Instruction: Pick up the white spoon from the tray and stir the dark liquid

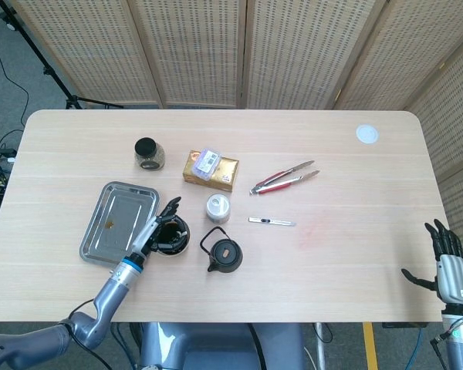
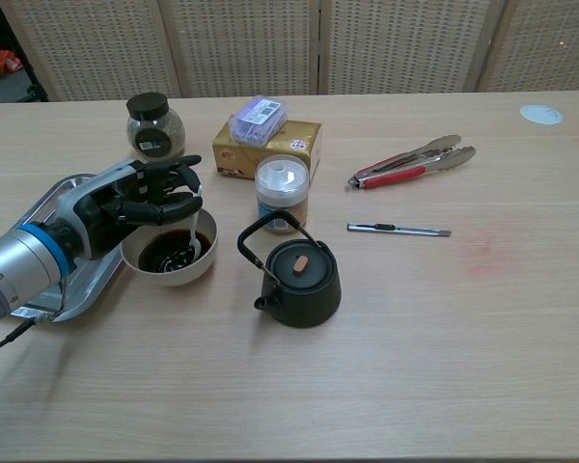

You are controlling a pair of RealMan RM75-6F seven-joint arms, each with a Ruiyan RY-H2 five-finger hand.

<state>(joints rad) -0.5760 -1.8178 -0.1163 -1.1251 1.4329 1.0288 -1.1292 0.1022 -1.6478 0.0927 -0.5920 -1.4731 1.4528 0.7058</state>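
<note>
A white bowl of dark liquid stands just right of the metal tray. My left hand hovers over the bowl's left side and holds the white spoon upright, its lower end dipped in the liquid. In the head view the same left hand covers much of the bowl. My right hand hangs open over the table's right front corner, far from everything.
A black teapot stands right of the bowl, a white-lidded jar behind it. Further back are a gold box and a dark-lidded jar. Tongs and a utility knife lie to the right.
</note>
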